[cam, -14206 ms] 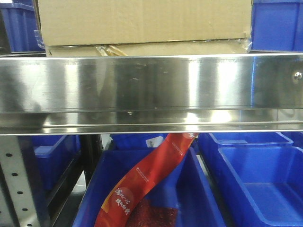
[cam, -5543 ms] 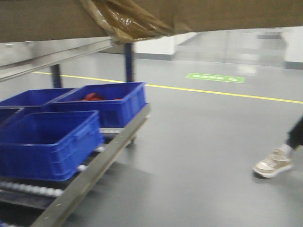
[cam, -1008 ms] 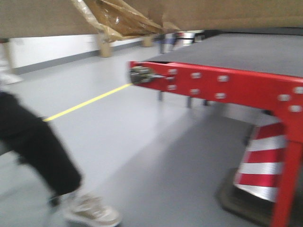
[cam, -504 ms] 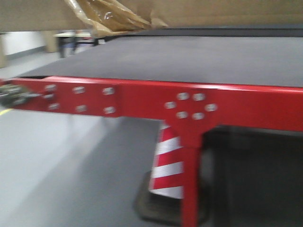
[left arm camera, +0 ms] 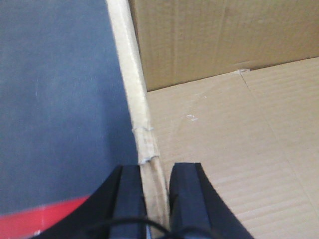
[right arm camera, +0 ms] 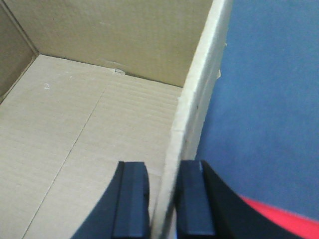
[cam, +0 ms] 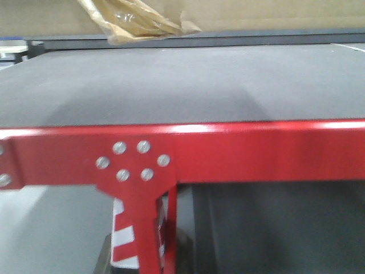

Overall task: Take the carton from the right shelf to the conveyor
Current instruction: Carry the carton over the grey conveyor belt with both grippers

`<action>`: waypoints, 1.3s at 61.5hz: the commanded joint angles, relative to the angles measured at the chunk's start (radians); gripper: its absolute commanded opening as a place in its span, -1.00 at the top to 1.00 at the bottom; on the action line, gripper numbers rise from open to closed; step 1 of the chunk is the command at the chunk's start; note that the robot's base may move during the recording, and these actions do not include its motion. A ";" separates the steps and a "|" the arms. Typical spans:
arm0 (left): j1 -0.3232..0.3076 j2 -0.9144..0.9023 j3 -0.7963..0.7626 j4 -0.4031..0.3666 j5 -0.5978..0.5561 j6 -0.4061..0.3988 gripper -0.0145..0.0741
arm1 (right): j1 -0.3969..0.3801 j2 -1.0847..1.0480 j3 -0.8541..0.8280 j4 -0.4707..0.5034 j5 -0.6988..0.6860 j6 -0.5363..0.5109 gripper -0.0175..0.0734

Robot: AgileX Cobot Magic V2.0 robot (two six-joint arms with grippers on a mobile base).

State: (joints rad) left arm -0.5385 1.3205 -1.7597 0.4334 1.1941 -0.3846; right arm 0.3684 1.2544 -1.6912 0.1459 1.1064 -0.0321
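Above the conveyor [cam: 171, 85], near edge: left gripper [left arm camera: 155, 199] pinches the carton [left arm camera: 224, 149] by its left wall; right gripper [right arm camera: 162, 199] pinches the right wall. Conveyor now nearer and squarer than half a second back. Approach looks unfinished; moving further forward likely next.

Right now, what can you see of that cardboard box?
The carton is plain brown corrugated cardboard, open-topped, with nothing showing inside. The left hand pinches its left wall, whose top edge is dented; the right hand pinches the right wall. It hangs above the dark conveyor, ragged tape dangling underneath.
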 commanded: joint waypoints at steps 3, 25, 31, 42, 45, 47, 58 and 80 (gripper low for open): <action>0.005 -0.006 -0.002 0.084 -0.017 0.018 0.71 | 0.002 -0.017 -0.004 0.008 -0.023 -0.020 0.76; 0.005 -0.006 -0.002 0.087 -0.017 0.018 0.71 | 0.002 -0.017 -0.004 0.008 -0.023 -0.020 0.76; 0.005 -0.006 -0.002 0.086 -0.017 0.018 0.71 | 0.002 -0.017 -0.004 0.008 -0.023 -0.020 0.76; 0.005 -0.006 -0.002 0.086 -0.017 0.018 0.71 | 0.002 -0.017 -0.004 0.008 -0.023 -0.020 0.76; 0.005 -0.006 -0.002 0.093 -0.017 0.018 0.71 | 0.002 -0.017 -0.004 0.008 -0.023 -0.020 0.76; 0.005 -0.006 -0.002 0.093 -0.017 0.018 0.71 | 0.002 -0.017 -0.004 0.008 -0.023 -0.020 0.76; 0.005 -0.006 -0.002 0.093 -0.017 0.018 0.71 | 0.002 -0.017 -0.004 0.008 -0.023 -0.020 0.76; 0.005 -0.006 -0.002 0.093 -0.017 0.018 0.71 | 0.002 -0.017 -0.004 0.008 -0.023 -0.020 0.76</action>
State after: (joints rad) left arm -0.5385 1.3205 -1.7597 0.4439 1.1941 -0.3846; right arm 0.3694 1.2565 -1.6912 0.1499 1.1025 -0.0298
